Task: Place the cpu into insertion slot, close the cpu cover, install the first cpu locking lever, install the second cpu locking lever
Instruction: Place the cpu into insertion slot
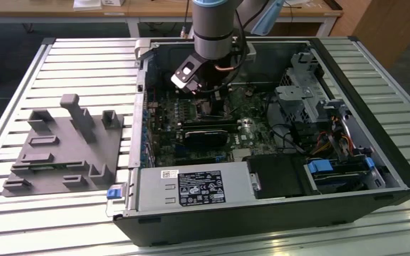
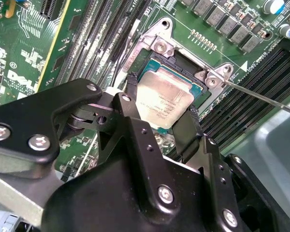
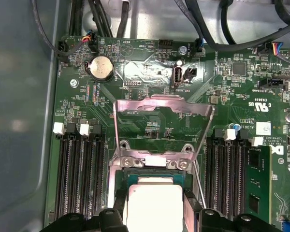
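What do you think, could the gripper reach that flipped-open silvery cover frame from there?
Probably yes: the cpu cover stands flipped open close by the gripper, with nothing between them. But the gripper looks shut on the cpu, so its grip is taken for now.

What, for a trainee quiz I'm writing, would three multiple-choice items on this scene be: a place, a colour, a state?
1. Where is the cpu? A on the grey fixture; B between the fingers of the gripper at the slot; C on the power supply.
2. What colour is the board? A blue; B red; C green.
3. How is the cover? A raised open; B shut over the cpu; C lying outside the case.
Key: B, the fingers flank it at the slot; C, its surface is green; A, it stands raised off the slot in the first wrist view.
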{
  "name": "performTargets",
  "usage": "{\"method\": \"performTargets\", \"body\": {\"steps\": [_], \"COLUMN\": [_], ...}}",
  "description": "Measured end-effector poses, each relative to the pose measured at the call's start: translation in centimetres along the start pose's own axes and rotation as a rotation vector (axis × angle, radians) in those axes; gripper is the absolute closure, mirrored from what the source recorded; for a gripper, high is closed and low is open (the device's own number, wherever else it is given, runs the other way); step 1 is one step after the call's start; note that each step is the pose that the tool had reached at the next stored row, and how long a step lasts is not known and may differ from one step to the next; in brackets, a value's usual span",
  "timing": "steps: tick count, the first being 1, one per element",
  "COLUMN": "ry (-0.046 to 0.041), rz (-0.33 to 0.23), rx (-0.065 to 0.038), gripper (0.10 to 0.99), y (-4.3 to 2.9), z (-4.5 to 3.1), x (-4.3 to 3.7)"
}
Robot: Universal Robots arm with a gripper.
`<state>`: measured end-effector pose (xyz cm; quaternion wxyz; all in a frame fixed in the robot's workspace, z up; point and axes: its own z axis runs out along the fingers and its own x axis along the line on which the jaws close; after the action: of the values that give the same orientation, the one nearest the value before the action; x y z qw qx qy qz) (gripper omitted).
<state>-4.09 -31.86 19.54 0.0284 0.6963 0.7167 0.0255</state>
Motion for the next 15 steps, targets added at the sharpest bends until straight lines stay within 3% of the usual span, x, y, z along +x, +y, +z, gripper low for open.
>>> {"method": "performTargets", "body": {"steps": [15], "ry": [0.0004], "rz": [0.0], "rx": [0.0], "gripper": [0.545], "y": [0.02], "z": [0.2], "x": [0.09]}}
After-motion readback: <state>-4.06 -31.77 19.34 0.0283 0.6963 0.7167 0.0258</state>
